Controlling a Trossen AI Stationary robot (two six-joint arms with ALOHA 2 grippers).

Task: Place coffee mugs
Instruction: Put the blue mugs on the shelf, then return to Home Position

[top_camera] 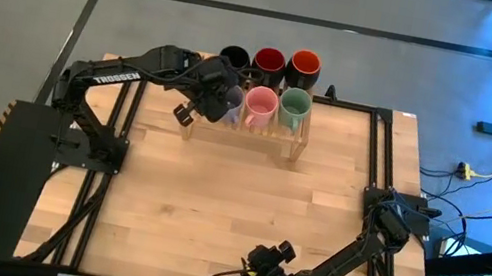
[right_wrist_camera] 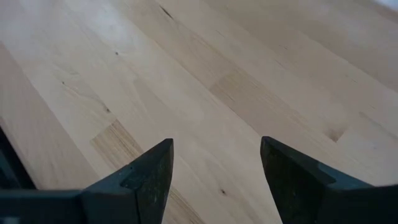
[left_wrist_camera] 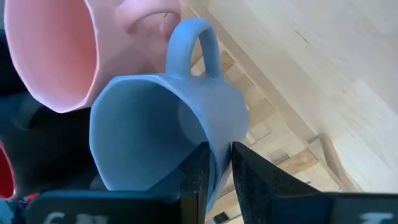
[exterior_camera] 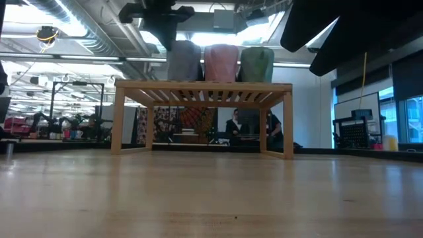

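Six mugs stand on the slatted wooden rack [top_camera: 242, 129] at the table's far middle. The back row holds the black mug [top_camera: 234, 57], the red-inside mug [top_camera: 269, 61] and the orange-red-inside mug [top_camera: 304, 65]. The front row holds the lavender mug [exterior_camera: 184, 61], the pink mug [top_camera: 260, 107] and the green mug [top_camera: 294, 109]. My left gripper [top_camera: 221, 99] is over the lavender mug and opening at its wall [left_wrist_camera: 149, 124]. My right gripper [top_camera: 267, 260] hangs open and empty over the table's near edge [right_wrist_camera: 214, 155]. My left gripper holds the lavender mug's wall at the rim [left_wrist_camera: 217, 163], on the side away from the pink mug. One finger [left_wrist_camera: 198, 177] is inside the mug and one [left_wrist_camera: 252, 180] outside. The fingers come from above, pointing down. The mug stands upright, its base on the rack's top [exterior_camera: 184, 82].
The rack stands on legs [exterior_camera: 117, 119] with open space beneath it. The bare wooden tabletop [top_camera: 234, 207] stretches from the rack to the near edge. Black frame rails [top_camera: 379, 162] run along both sides. People sit in the room beyond the table [exterior_camera: 234, 125].
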